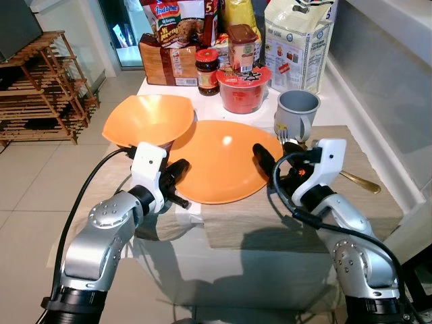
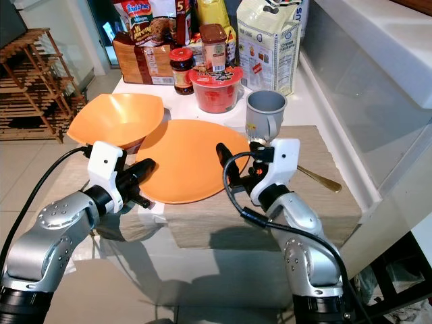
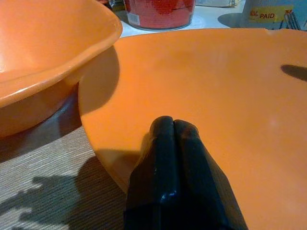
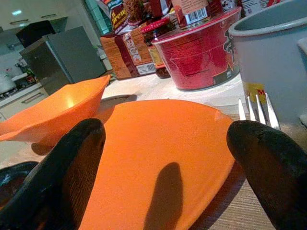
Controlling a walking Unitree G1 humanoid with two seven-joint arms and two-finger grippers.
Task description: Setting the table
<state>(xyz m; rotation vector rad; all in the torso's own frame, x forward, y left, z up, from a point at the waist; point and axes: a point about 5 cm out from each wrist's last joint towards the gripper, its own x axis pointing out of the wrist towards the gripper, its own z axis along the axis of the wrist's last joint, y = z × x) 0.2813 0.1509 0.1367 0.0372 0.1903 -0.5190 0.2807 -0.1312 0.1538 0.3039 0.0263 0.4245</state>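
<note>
A round orange plate (image 1: 223,158) lies on a brown placemat (image 1: 270,229), with an orange bowl (image 1: 148,118) touching its far left side. A grey mug (image 1: 297,111) stands at the plate's far right, a fork (image 4: 256,108) leaning beside it. A gold spoon (image 1: 358,181) lies on the mat to the right. My left gripper (image 3: 173,123) is shut, its fingers pressed together over the plate's near left rim. My right gripper (image 1: 278,158) is open wide at the plate's right edge, one finger (image 4: 76,158) over the plate and the other near the fork.
A red noodle cup (image 1: 243,88), jars, a snack box and bags crowd the table's far end. A white counter (image 1: 385,88) runs along the right. A wooden rack (image 1: 40,88) stands on the tiled floor at left. The table's near edge is just below my arms.
</note>
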